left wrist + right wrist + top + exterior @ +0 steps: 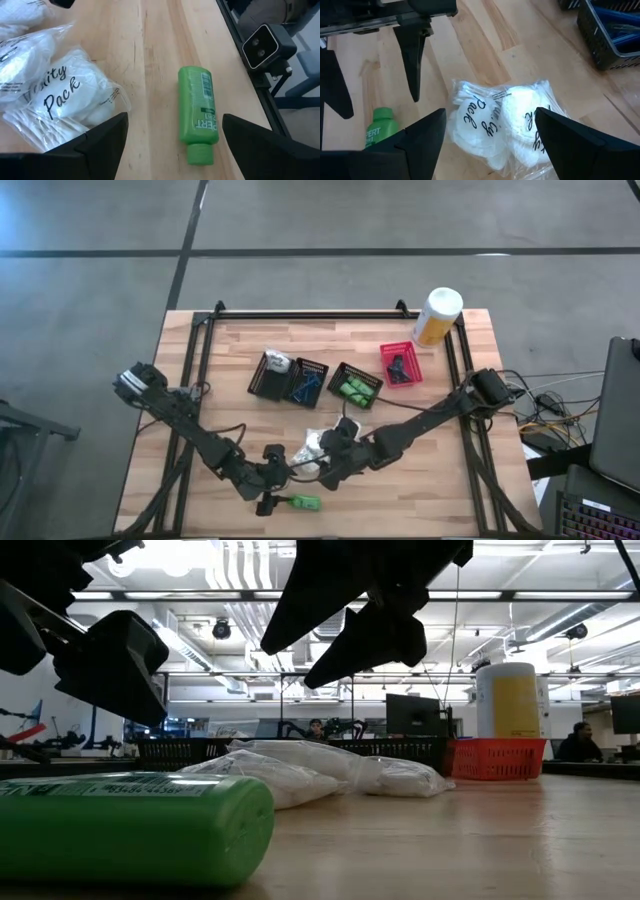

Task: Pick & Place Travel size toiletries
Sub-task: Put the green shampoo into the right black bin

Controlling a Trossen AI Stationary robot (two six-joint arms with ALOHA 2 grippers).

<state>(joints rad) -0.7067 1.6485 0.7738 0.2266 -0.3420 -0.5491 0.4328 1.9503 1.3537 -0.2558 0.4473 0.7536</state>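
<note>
A green bottle lies on its side near the table's near edge; it also shows in the left wrist view and the low view. Two white clear-wrapped packs lie side by side on the wood just behind it. My left gripper hovers open above the table, with the bottle ahead between its fingers. My right gripper is open over the white packs. Neither touches anything.
Three black mesh baskets and a red one stand in a row at mid-table, holding white, blue, green and dark items. A tall white-and-yellow canister stands at the far right corner. Black frame rails run along the table's sides.
</note>
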